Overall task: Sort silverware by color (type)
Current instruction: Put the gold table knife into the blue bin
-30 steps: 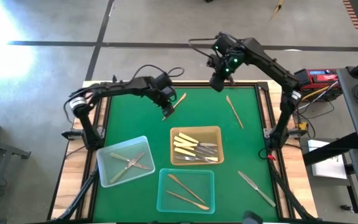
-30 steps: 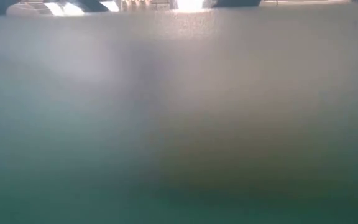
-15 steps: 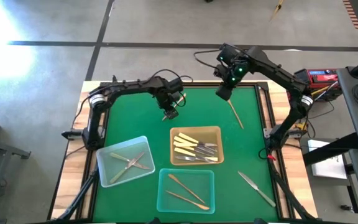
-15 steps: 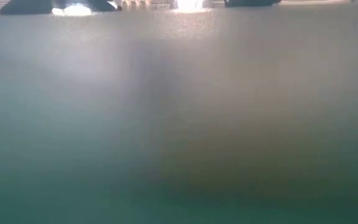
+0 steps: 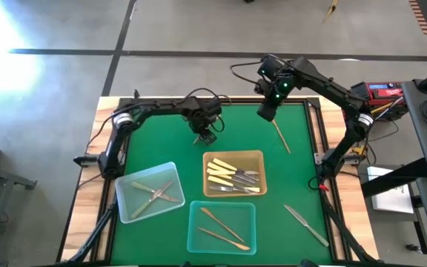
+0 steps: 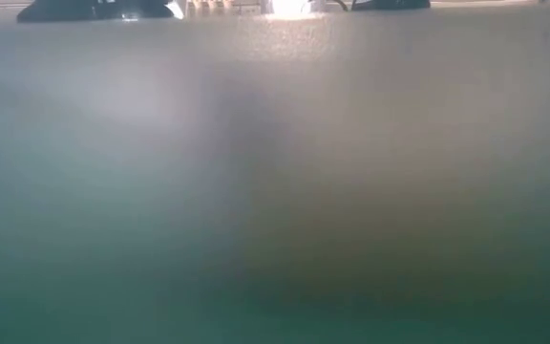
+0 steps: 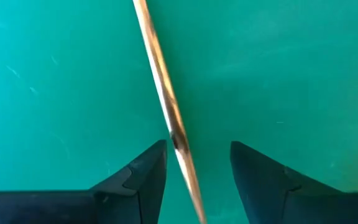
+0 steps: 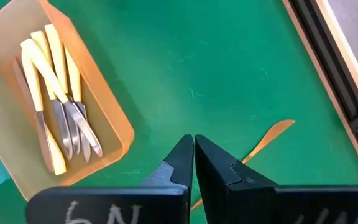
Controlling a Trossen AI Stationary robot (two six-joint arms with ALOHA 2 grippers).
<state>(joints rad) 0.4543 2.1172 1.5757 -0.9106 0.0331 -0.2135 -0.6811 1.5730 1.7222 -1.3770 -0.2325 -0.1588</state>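
A slim gold piece of silverware [image 7: 160,81] lies flat on the green mat. My left gripper [image 5: 207,136] points straight down over it, open, one finger on each side of its handle [image 7: 197,144], and I see no touch. In the high view the gripper hides this piece. My right gripper [image 5: 266,112] hangs shut above the mat's far middle [image 8: 194,138]. A second gold piece [image 5: 280,136] lies on the mat just to its near right [image 8: 267,139].
An amber tray [image 5: 258,157] holds cream-handled knives [image 8: 48,93]. A clear tray [image 5: 124,211] at the near left holds silver pieces, and another clear tray [image 5: 196,236] at the near middle holds gold ones. A silver knife [image 5: 306,224] lies at the near right. The low view is only blur.
My left gripper has sunk over the gold piece, which now shows between its fingers. My right gripper has come down a little, toward the near and right edges.
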